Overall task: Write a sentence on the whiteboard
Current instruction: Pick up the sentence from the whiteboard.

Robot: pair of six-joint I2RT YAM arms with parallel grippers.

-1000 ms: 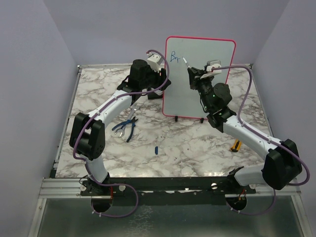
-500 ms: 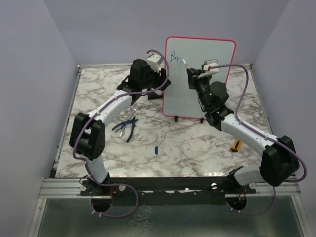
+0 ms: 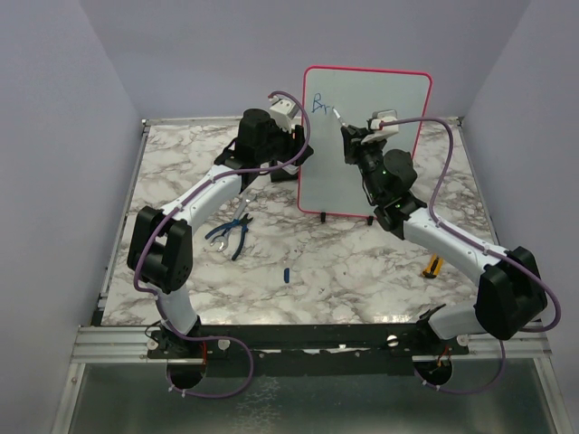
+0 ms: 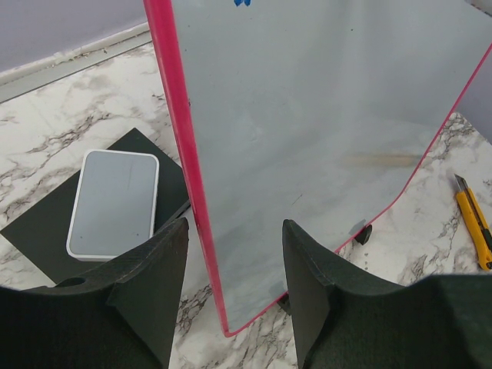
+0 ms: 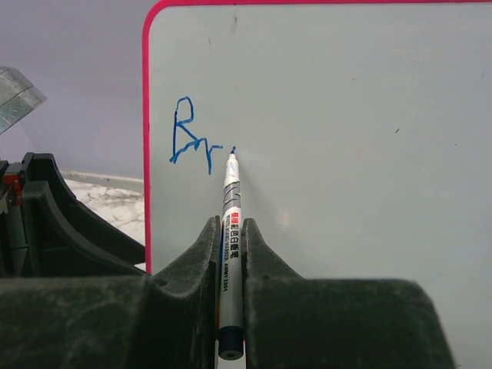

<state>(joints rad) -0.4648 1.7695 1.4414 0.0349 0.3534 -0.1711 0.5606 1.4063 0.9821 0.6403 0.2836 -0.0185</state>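
Observation:
The whiteboard (image 3: pixel 362 154) stands upright at the back of the table, with a red-pink frame and black feet. Blue letters "Br" (image 3: pixel 319 103) sit at its top left; that is all of the sentence that shows. My right gripper (image 3: pixel 348 136) is shut on a grey marker (image 5: pixel 232 207). The marker's tip rests against the board (image 5: pixel 346 154) just right of the "Br" (image 5: pixel 192 142). My left gripper (image 3: pixel 294 149) is open. Its fingers (image 4: pixel 157 261) stand on either side of the board's left frame edge (image 4: pixel 181 154), with a gap on each side.
A black pad with a grey-white block (image 4: pixel 114 201) lies behind the board's left edge. Blue-handled pliers (image 3: pixel 231 235) and a small blue cap (image 3: pixel 287 273) lie on the marble table. A yellow utility knife (image 3: pixel 434 266) lies at the right, and shows in the left wrist view (image 4: pixel 473 219).
My right gripper has shifted slightly left and down with the marker. The left arm and the board have not moved.

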